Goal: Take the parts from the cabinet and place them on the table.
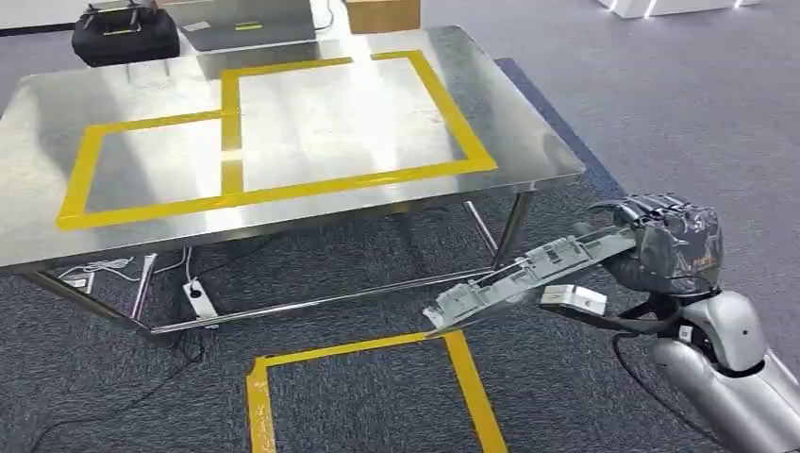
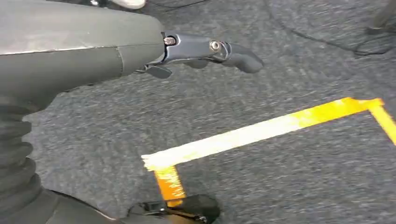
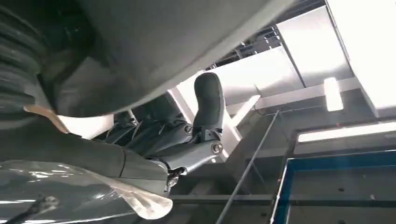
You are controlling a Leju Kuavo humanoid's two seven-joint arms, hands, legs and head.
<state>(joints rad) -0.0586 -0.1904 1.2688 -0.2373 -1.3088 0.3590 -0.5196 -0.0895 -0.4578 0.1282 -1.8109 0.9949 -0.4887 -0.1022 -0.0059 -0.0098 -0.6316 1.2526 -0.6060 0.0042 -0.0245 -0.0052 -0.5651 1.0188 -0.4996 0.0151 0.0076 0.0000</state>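
Table (image 1: 528,142) glossy brushed steel; carpet (image 1: 679,104) rough grey pile.

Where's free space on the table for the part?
Both yellow-taped boxes on the steel table are bare: the large right one and the smaller left one. Clutter sits only along the far edge: black case, grey box. Right hand holds the part below the table's near right corner.

Even, bright overhead light — the steel counter (image 1: 311,132) throws soft white glare across its middle. The carpet (image 2: 280,56) in the left wrist view smears with motion blur; ceiling lamps (image 3: 332,93) blow out white.
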